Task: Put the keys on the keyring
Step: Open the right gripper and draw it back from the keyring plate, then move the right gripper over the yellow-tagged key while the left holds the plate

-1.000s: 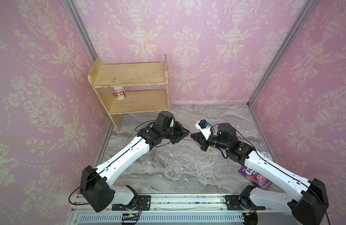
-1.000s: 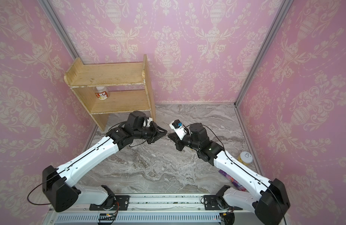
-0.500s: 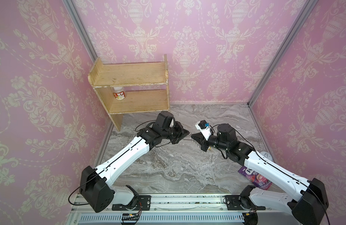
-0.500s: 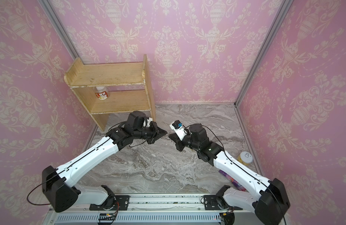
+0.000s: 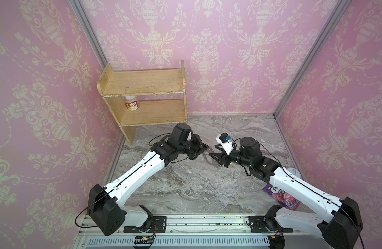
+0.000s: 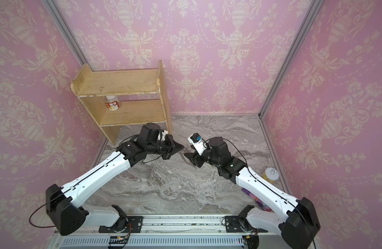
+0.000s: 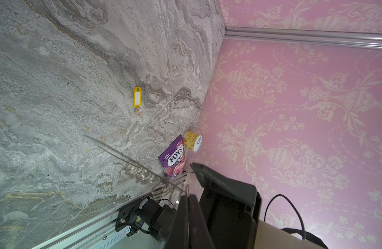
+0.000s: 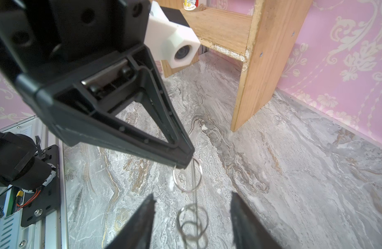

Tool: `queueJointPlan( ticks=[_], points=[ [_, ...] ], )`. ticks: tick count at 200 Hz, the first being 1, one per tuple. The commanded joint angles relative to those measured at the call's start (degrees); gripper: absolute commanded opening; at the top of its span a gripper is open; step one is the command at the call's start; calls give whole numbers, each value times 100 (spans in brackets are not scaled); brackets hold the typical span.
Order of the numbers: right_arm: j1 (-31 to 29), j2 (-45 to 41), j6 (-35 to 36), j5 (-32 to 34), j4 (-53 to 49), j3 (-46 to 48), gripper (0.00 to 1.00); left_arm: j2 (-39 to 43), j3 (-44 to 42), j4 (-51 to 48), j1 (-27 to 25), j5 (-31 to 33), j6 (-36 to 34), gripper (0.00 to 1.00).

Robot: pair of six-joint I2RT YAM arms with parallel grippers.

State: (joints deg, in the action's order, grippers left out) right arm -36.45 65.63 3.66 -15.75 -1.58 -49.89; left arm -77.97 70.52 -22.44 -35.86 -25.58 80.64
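Observation:
The keyring, a thin grey plate seen edge-on with silver rings along it, hangs in the air from my left gripper, which is shut on its end. In the right wrist view the left gripper pinches the plate's top, and the rings dangle between the spread fingers of my open right gripper, which touches nothing. In both top views the two grippers meet tip to tip above the floor's middle. The keys, a yellow tag with a small key, lie flat on the marble floor.
A wooden shelf with a small jar stands at the back left. A purple candy bag and a yellow can lie by the right wall. The arms' base rail runs along the front edge.
My right gripper has opened and let go of the keyring. The left gripper has closed fully on the plate's end. Both arms have hardly moved.

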Motion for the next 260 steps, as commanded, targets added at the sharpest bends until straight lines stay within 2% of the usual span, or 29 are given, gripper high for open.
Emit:
queueJointPlan(
  ticks=[1, 40, 88, 117, 163, 207, 236, 260],
  points=[
    [56, -255, 29, 212, -161, 134, 68, 152, 33, -110, 113, 19, -147, 0],
    [172, -645, 134, 272, -556, 264, 71, 25, 160, -505, 219, -104, -475, 0],
    [327, -746, 267, 495, -1229, 157, 73, -259, 663, -1948, 349, -210, -1231, 0],
    [483, -344, -15, 793, -1631, -39, 73, -305, 823, -2160, 483, -237, -1288, 0],
    [606, 299, -441, 905, -2549, -537, 72, -318, 475, -2164, 698, -404, -1235, 0],
    [876, 672, -774, 1031, -3239, -842, 72, -472, 939, -2877, 764, -100, -1785, 0],
    [1124, 977, -1001, 956, -3479, -933, 70, -401, 801, -2931, 817, -71, -1703, 0],
    [1218, 1283, -1106, 953, -3623, -1014, 69, -295, 814, -3132, 826, 220, -1705, 0]
  ],
)
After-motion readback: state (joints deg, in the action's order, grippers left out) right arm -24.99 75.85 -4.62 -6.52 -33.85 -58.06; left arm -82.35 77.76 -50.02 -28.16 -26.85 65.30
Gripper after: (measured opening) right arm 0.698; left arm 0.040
